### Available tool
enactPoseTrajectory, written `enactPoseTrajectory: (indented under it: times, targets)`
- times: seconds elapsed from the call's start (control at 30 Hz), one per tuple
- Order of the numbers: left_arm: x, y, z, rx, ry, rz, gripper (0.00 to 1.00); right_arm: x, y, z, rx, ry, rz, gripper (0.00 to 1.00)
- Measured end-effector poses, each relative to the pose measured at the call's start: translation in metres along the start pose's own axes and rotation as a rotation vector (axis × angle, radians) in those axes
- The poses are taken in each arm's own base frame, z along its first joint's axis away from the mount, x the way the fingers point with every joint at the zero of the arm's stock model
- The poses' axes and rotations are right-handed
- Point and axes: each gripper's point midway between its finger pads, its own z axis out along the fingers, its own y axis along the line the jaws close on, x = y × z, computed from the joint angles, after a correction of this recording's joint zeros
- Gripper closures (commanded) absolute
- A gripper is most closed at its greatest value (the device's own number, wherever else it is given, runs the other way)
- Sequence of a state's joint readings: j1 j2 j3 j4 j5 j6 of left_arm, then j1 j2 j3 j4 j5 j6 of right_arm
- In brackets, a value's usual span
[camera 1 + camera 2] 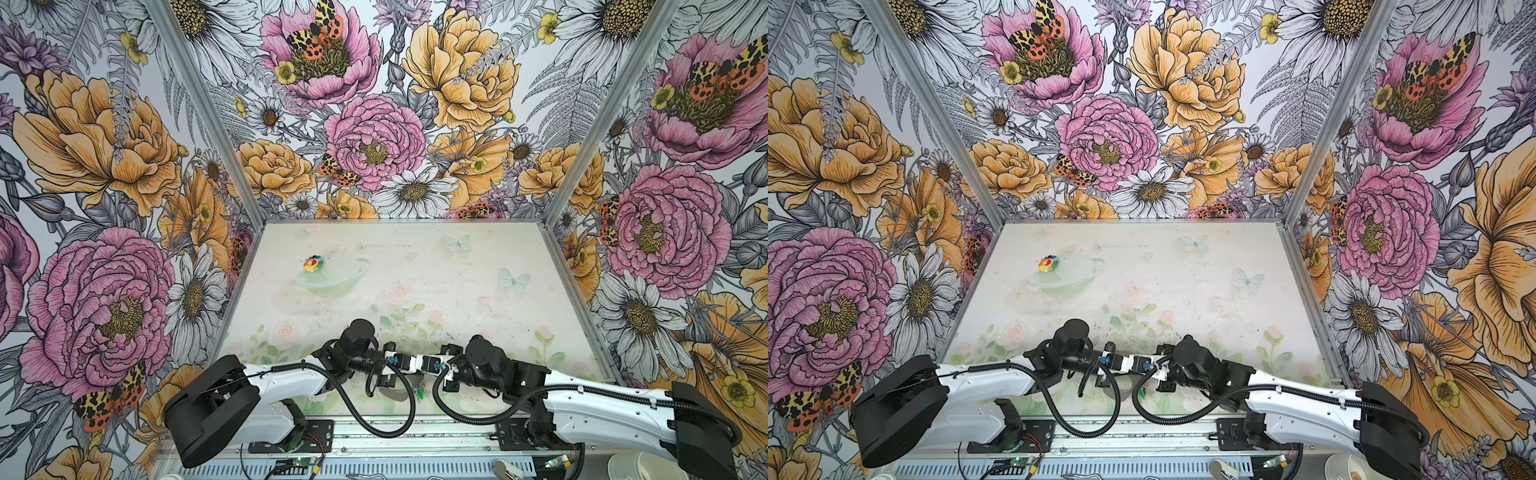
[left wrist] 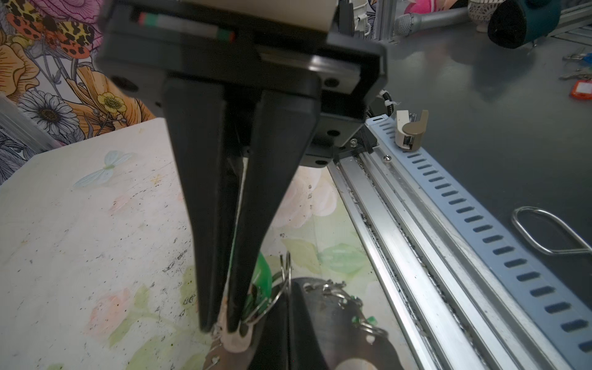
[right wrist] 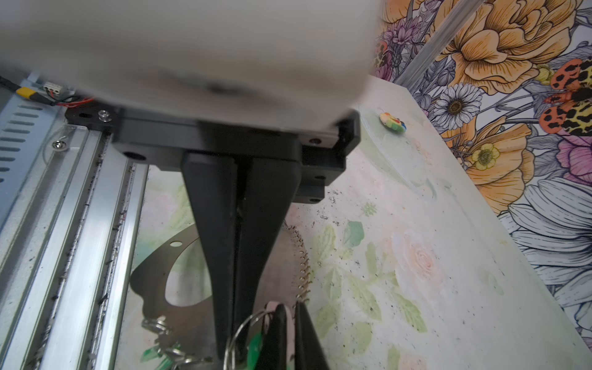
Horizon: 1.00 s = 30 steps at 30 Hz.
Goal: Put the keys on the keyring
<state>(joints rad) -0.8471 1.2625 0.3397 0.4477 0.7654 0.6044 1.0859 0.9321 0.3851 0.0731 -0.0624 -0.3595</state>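
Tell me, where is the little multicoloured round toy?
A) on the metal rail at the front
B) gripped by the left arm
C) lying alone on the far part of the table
C: the toy lies by itself far back on the table, nothing touching it.

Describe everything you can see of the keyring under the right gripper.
The keyring is a thin, flat grey-brown band, metal by its look, around a large central hole that shows the table, with one small punched hole. Small silver wire loops fringe one edge. It seems to lie flat beside the front rail, partly hidden behind the fingers of the right gripper; whether they touch it cannot be told.
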Motion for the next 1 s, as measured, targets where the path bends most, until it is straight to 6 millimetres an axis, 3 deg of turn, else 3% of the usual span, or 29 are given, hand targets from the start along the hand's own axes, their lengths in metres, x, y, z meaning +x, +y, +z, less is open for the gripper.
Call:
enactPoseTrajectory:
  times: [0.17,0.33,0.47,0.7,1.0]
  targets:
    - [-0.001,0.016,-0.011,-0.108,-0.021,0.000,1.00,-0.003,-0.028,-0.010,0.099,0.004,0.047,0.77]
    - [-0.006,0.037,-0.026,-0.234,-0.047,0.004,1.00,-0.026,-0.057,-0.033,0.198,-0.059,0.065,0.75]
    - [-0.011,0.046,-0.033,-0.280,-0.062,0.010,1.00,-0.036,-0.048,-0.037,0.139,-0.102,0.053,0.76]
    - [-0.017,0.044,-0.036,-0.270,-0.082,0.026,1.00,-0.025,-0.022,-0.018,-0.021,-0.047,0.044,0.77]
    - [-0.018,0.032,-0.033,-0.210,-0.092,0.025,1.00,-0.027,-0.015,-0.016,-0.070,-0.050,0.045,0.84]
